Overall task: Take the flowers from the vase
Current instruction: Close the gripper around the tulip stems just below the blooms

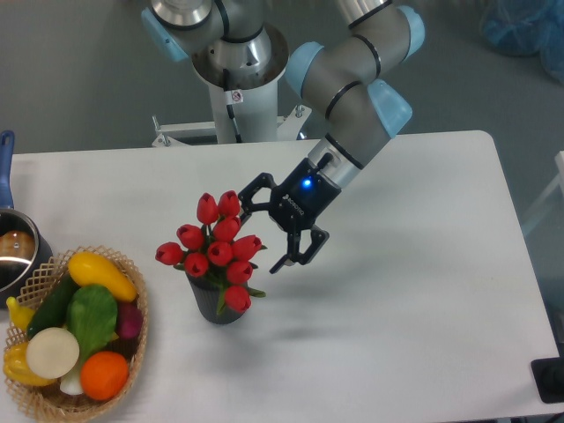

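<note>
While the black two-finger gripper (261, 233) hangs with fingers spread apart just right of the bunch of red artificial tulips (215, 244) standing in the small dark ribbed cylindrical vase (217, 300), centre the fingers about the bunch before closing, then lift vertically.

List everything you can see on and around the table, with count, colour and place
flowers: about nine, red tulips with green leaves, standing in the vase
vase: one, dark grey, left of table centre
wicker basket: one, tan, front left, holding toy vegetables and fruit
metal pot: one, silver, blue handle, left edge
table: one, white
robot arm: one, grey with light-blue caps, reaching from the back
gripper: one, black, open, just right of the flowers
</note>
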